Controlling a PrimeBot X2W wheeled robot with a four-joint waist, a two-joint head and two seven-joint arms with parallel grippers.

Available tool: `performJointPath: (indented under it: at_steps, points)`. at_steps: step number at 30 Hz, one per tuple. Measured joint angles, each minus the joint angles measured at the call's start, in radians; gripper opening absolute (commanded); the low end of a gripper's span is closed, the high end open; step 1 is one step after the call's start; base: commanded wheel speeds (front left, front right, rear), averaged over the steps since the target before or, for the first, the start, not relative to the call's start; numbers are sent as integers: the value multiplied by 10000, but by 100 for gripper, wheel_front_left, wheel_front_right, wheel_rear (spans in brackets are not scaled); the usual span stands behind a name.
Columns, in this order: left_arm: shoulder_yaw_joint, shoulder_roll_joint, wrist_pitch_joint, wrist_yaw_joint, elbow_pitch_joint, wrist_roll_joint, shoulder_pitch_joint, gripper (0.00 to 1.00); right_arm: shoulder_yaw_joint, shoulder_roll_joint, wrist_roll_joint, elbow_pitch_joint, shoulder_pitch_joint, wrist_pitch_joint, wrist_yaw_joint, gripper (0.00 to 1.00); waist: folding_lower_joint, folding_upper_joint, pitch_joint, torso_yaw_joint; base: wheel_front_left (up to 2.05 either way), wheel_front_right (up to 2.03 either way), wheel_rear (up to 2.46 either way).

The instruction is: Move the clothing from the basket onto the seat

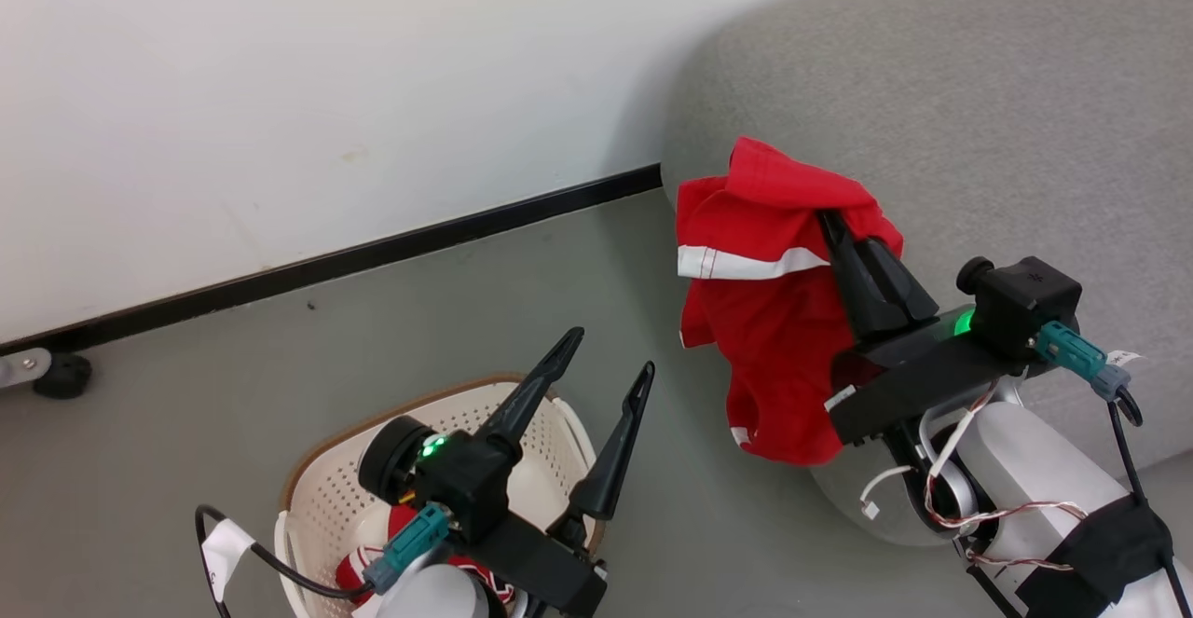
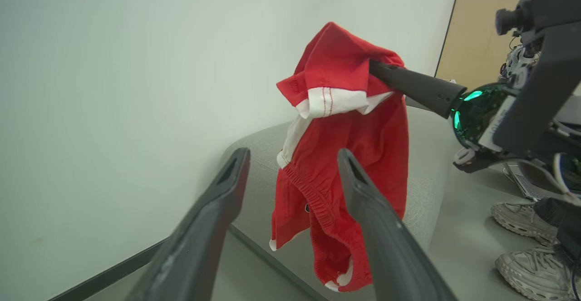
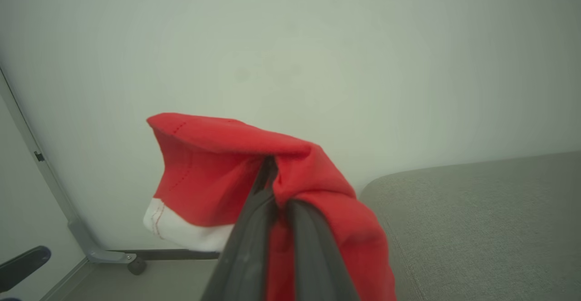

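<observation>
My right gripper (image 1: 825, 217) is shut on a plain red garment with white trim (image 1: 769, 320), which hangs from its fingers beside the rounded left edge of the grey seat (image 1: 979, 105). In the right wrist view the red cloth (image 3: 218, 169) drapes over the closed fingertips (image 3: 268, 165). From the left wrist view the same garment (image 2: 345, 155) dangles from the right gripper's fingers (image 2: 408, 83) in front of the seat (image 2: 422, 183). My left gripper (image 1: 610, 352) stands open over the cream basket (image 1: 326, 487), where a red and white garment (image 1: 373, 562) lies mostly hidden under the wrist.
A white wall with a black baseboard (image 1: 373, 250) runs behind the grey floor. A caster (image 1: 61, 376) stands at the far left. In the left wrist view a person's grey sneakers (image 2: 526, 237) rest on the floor at the right.
</observation>
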Motion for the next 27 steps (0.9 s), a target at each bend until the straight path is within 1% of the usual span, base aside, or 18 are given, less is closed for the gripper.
performJointPath:
  at_steps: [18, 23, 27]
  points:
    - [-278, -167, 0, -13, -8, 56, -8, 100, -50, -6, 0, -802, 946, -13, -111, 0, 0, 0, -182, -2006, 0, 0, 0]
    - [-604, -368, 90, -100, -12, 58, -123, 100, -458, -339, -2, -1300, 1549, -84, -155, 0, 0, 0, -142, -2462, 0, 0, 0]
    - [-704, -424, 138, -186, 17, 58, -460, 100, -702, -385, -27, -1580, 1848, -84, -188, 0, 0, 0, 14, -2627, 0, 0, 0]
